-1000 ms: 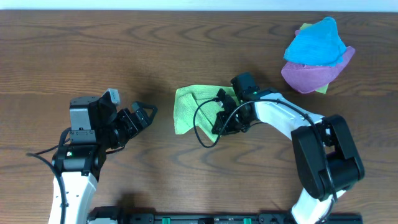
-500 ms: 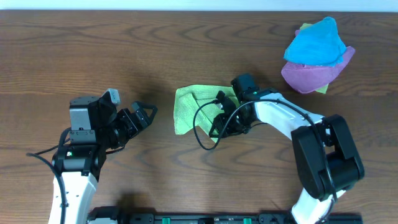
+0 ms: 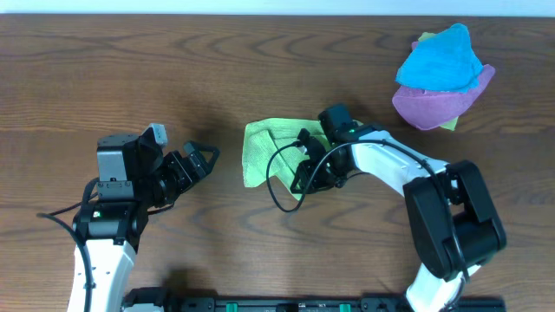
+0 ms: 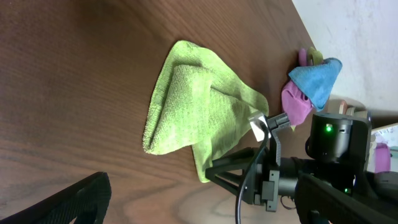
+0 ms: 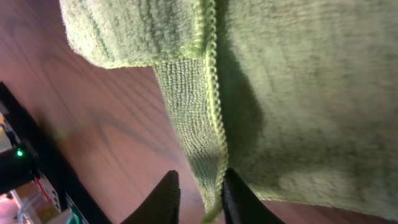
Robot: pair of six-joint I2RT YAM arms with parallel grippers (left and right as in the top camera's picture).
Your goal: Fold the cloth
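Overhead: shifted slightly leftward, my right gripper (image 3: 309,176) is resting on the green cloth (image 3: 263,147) in the middle of the table (image 3: 260,61); my left gripper (image 3: 199,161) is hanging wide open, apart. Left wrist: cloth is lying crumpled. Right wrist: fingers (image 5: 165,196) are closing around its hem.

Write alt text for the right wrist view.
A lime-green microfibre cloth fills most of the frame, its stitched hem running down between the right arm's two dark jaws, which are still apart. Brown wooden table shows at left.

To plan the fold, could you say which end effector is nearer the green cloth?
Right: the right end effector is at the cloth; the left end effector sits well apart.
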